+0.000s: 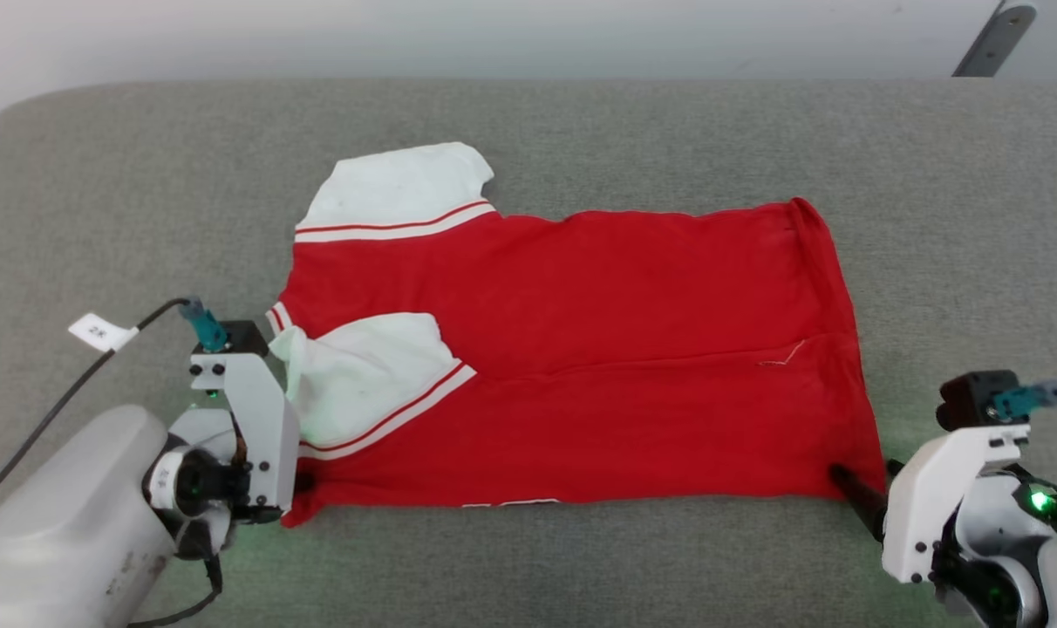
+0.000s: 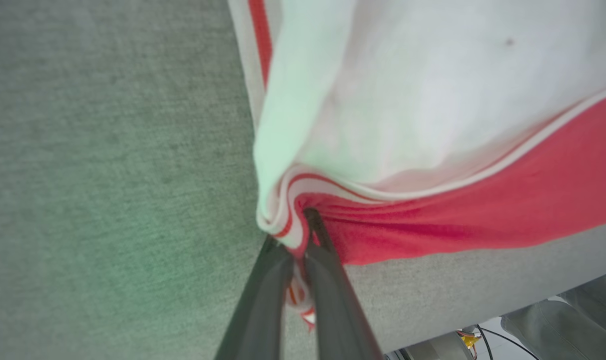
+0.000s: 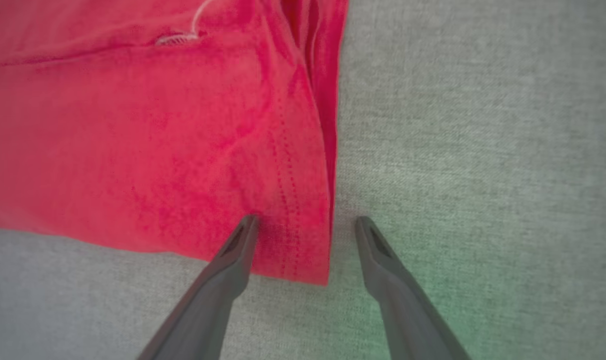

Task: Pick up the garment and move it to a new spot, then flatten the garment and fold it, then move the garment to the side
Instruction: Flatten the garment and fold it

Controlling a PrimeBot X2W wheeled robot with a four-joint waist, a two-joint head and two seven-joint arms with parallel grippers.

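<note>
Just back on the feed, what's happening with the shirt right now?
The garment lies spread on the grey surface, one white sleeve folded onto its red body. The left end effector is shut on the near corner at the sleeve end. The right end effector is open, straddling the near hem corner, one finger over cloth, one over the surface, not gripping yet.

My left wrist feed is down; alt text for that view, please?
The left gripper has its jaws shut on a bunched, striped edge of the garment, its white sleeve and red body spreading up and right over the grey surface.
</note>
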